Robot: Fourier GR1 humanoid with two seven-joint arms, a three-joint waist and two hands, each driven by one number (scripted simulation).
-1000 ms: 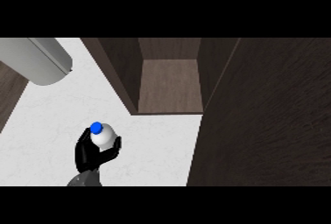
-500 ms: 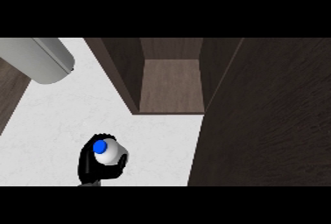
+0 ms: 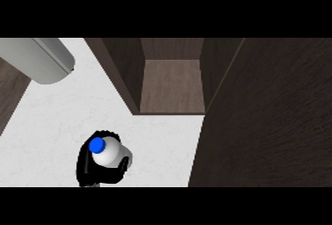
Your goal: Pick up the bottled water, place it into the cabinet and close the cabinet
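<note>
The bottled water [image 3: 111, 154] is white with a blue cap [image 3: 97, 145] and is seen from above at the lower left of the head view. My left hand [image 3: 86, 166] is shut on it, with black fingers wrapped round its left side and underneath. The hand hides only part of the bottle's body. The dark wooden cabinet [image 3: 172, 85] stands open up and to the right of the bottle, and its inner shelf is bare. Its open door [image 3: 266, 123] fills the right side of the view. My right hand does not show.
The white counter [image 3: 58, 114] stretches between the hand and the cabinet's front edge. A large grey rounded cylinder [image 3: 35, 59] juts in at the top left. A dark wooden strip [image 3: 9, 94] runs along the left edge.
The left hand and the bottle have shifted toward the view's lower edge, and the bottle looks larger. Over the last half second they have hardly moved.
</note>
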